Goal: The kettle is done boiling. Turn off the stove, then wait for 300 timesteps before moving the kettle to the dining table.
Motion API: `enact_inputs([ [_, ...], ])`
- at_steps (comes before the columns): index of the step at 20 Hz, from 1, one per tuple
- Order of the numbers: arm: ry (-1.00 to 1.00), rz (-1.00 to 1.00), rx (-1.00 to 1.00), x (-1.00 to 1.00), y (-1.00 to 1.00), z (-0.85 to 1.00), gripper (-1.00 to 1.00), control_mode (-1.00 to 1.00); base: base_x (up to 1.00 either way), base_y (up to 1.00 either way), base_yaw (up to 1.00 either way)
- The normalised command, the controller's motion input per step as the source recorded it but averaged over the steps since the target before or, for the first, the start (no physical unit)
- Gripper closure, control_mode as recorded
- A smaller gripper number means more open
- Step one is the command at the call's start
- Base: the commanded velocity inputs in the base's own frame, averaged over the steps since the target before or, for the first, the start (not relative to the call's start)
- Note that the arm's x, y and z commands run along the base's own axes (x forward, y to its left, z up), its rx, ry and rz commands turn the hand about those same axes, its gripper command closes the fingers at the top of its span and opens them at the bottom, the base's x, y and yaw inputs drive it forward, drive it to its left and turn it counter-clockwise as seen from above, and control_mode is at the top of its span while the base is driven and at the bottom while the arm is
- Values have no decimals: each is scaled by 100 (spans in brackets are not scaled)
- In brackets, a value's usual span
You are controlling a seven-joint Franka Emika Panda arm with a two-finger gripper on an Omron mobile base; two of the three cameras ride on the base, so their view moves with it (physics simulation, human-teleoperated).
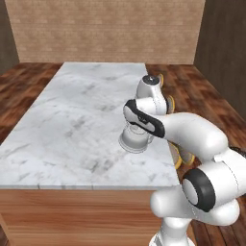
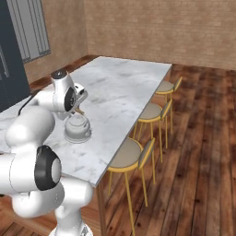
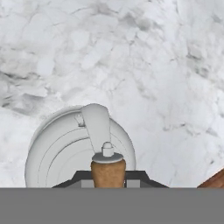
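Note:
The kettle (image 1: pixel 135 140) is small, squat and silvery-white. It stands upright low over the marble top of the dining table (image 1: pixel 72 120), near the table's right edge. Whether its base touches the marble I cannot tell. My gripper (image 3: pixel 108 183) comes down from above and is shut on the brown wooden bar (image 3: pixel 108 172) of the kettle's handle. In the right base view the kettle (image 2: pixel 77 129) sits under my gripper (image 2: pixel 79 111), close to the dining table's (image 2: pixel 124 87) near end. The hand view looks down on the kettle (image 3: pixel 61 153), its lid and its handle. The stove is out of view.
Three yellow-framed stools (image 2: pixel 132 155) (image 2: pixel 153 112) (image 2: pixel 166 86) line the table's right side, over a wooden floor. The stool frames (image 1: pixel 184 159) show just past the table's edge. A brick wall (image 1: pixel 110 29) closes the far end. A dark tall unit (image 2: pixel 11 69) stands at the left.

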Motion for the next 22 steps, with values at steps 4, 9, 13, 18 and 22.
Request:
enact_inputs([
  [4,7,0,0,41,-7,-22,100,-100,0,0,0],
  [9,9,0,0,41,-2,-25,100,-100,0,0,0],
  [13,12,0,-1,38,0,-22,100,-100,0,0,0],
  [18,13,-1,-1,38,0,-21,100,-100,0,0,0],
  [22,12,-1,-1,37,0,-23,100,-100,0,0,0],
])
